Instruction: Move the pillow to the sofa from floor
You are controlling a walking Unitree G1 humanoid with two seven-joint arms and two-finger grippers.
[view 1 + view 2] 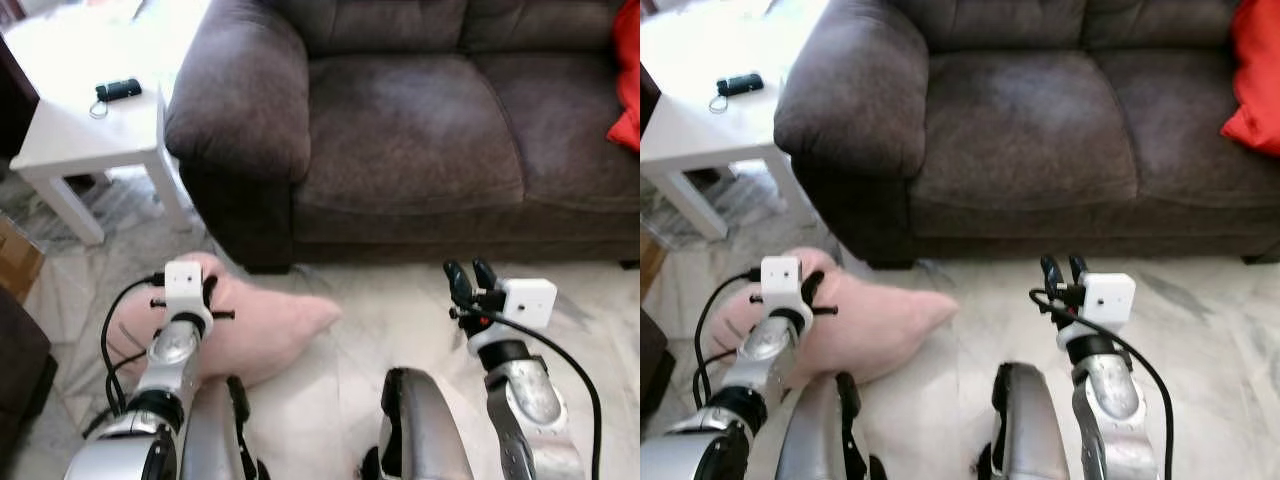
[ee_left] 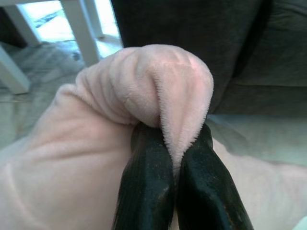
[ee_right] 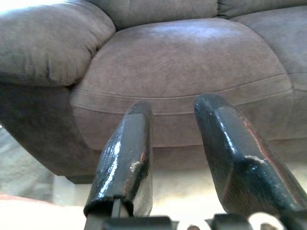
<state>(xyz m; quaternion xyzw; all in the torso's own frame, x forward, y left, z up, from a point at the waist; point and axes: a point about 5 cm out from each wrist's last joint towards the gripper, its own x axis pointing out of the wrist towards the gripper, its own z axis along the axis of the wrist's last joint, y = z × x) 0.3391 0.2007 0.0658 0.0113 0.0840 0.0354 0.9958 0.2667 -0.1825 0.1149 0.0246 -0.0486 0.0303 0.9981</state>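
The left gripper (image 2: 177,167) is clamped on a fold of the soft pink plush pillow (image 1: 265,330), the two black fingers pressed together with a ridge of fabric pinched between them. From there the pillow hangs above the pale marble floor (image 1: 390,320), at about 8 o'clock in the head view, just in front of the rounded armrest of the dark brown fabric sofa (image 1: 420,140). It appears to be off the floor, already lifted.

The right gripper (image 1: 470,283) hovers at about 3 o'clock with its fingers apart and nothing between them, aimed at the sofa's front seat cushion.

At 10 o'clock stands a small white side table, a worktop (image 1: 75,135) carrying a small black device with a cord (image 1: 117,91). A red cushion (image 1: 627,75) sits at the sofa's far end, at 2 o'clock.

Judging by this, the grasp is made and the pillow lifted; carrying it over the seat edge and releasing it remain.
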